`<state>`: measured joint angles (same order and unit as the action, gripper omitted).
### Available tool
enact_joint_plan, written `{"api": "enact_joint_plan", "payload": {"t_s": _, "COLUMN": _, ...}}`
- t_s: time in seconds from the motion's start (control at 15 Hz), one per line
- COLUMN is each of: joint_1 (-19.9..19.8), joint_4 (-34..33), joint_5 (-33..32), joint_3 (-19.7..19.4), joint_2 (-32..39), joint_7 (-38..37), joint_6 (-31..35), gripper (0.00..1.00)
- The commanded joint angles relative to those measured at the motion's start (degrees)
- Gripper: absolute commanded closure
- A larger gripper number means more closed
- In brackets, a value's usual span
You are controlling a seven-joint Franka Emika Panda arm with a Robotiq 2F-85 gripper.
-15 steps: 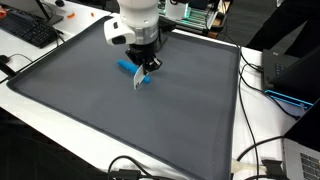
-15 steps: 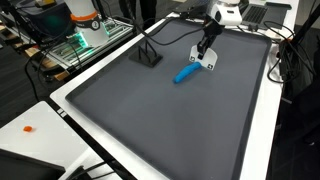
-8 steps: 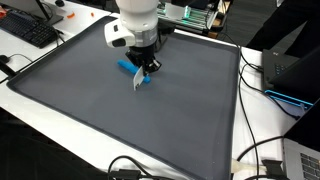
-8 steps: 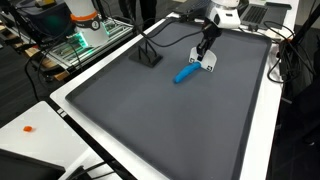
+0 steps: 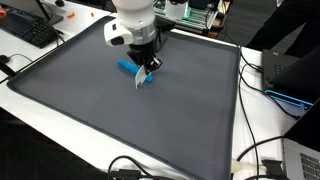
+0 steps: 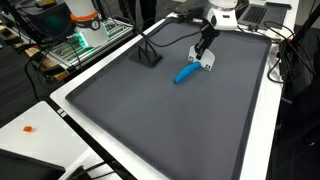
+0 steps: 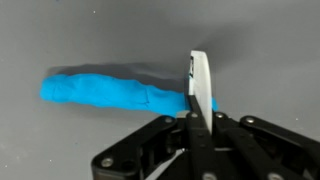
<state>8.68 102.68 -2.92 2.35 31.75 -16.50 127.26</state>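
Pincer (image 7: 192, 128) is clamped on a thin white strip (image 7: 199, 80). The wrist view shows that grip, edge-on; both exterior views show it too. The strip hangs at one end of the blue roll (image 7: 105, 90), which lies flat on the grey tabletop (image 6: 160, 120); can't tell if they touch.

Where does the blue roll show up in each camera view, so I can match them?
In an exterior view: blue roll upper middle.
In an exterior view: blue roll upper right of centre.
Wrist view: blue roll left of centre.
Shared landmark: white piece by one end.
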Motion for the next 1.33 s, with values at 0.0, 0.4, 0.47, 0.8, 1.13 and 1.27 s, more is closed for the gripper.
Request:
{"api": "enact_joint_plan", "payload": {"t_s": 0.0, "joint_1": -1.4, "joint_4": 4.4, "joint_5": 4.7, "joint_3": 1.5, "joint_2": -1.8, "joint_7": 3.1, "joint_6": -0.3, "gripper": 0.99}}
{"api": "enact_joint_plan", "payload": {"t_s": 0.4, "joint_1": -1.9, "joint_4": 6.2, "joint_5": 7.0, "joint_3": 1.9, "joint_2": -3.9, "joint_7": 6.5, "joint_6": -2.2, "gripper": 0.99}}
{"api": "enact_joint_plan", "payload": {"t_s": 0.47, "joint_1": -1.8, "joint_4": 6.4, "joint_5": 7.1, "joint_3": 1.9, "joint_2": -4.3, "joint_7": 6.8, "joint_6": -2.5, "gripper": 0.99}}
{"api": "enact_joint_plan", "payload": {"t_s": 0.8, "joint_1": -1.5, "joint_4": 7.1, "joint_5": 6.0, "joint_3": 1.6, "joint_2": -6.4, "joint_7": 7.2, "joint_6": -3.9, "gripper": 0.99}}
{"api": "enact_joint_plan", "payload": {"t_s": 1.13, "joint_1": -1.5, "joint_4": 7.3, "joint_5": 5.2, "joint_3": 1.1, "joint_2": -9.2, "joint_7": 7.2, "joint_6": -4.5, "gripper": 0.99}}
{"api": "enact_joint_plan", "payload": {"t_s": 1.27, "joint_1": -1.6, "joint_4": 7.1, "joint_5": 4.8, "joint_3": 0.9, "joint_2": -10.0, "joint_7": 7.2, "joint_6": -5.0, "gripper": 0.99}}
